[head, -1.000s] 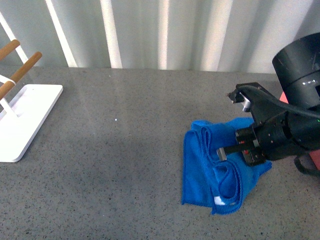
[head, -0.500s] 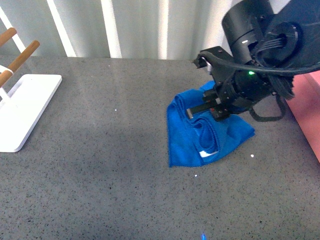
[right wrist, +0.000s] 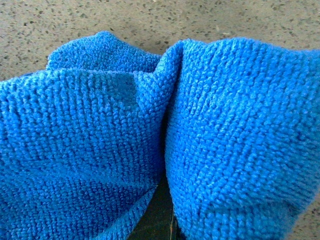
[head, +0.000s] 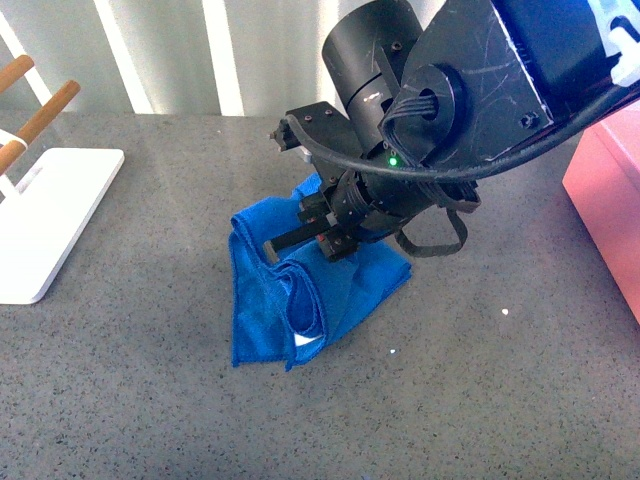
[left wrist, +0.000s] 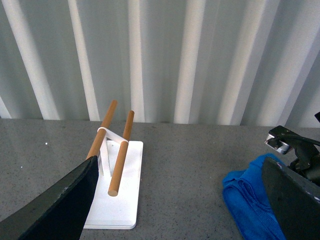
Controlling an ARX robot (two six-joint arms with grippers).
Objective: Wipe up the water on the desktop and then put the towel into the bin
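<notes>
The bright blue towel (head: pixel 290 290) lies bunched on the dark grey speckled desktop (head: pixel 150 380) near the middle. My right gripper (head: pixel 300 235) is shut on the towel and presses it down on the desktop. The towel fills the right wrist view (right wrist: pixel 150 125) and hides the fingers there. The towel also shows in the left wrist view (left wrist: pixel 245 195). My left gripper (left wrist: pixel 180 210) is open and empty, above the desktop, with its dark fingers (left wrist: pixel 60 200) at both sides of the view. The salmon-pink bin (head: pixel 610 200) stands at the right edge.
A white rack base (head: pixel 45 220) with wooden bars (head: pixel 40 120) stands at the left; it also shows in the left wrist view (left wrist: pixel 117 185). A white ribbed wall (head: pixel 200 50) runs behind the desktop. Small bright specks (head: pixel 505 312) lie right of the towel.
My right gripper has dragged the towel leftward across the desktop, from the right side to the middle. The arm now fills more of the front view.
</notes>
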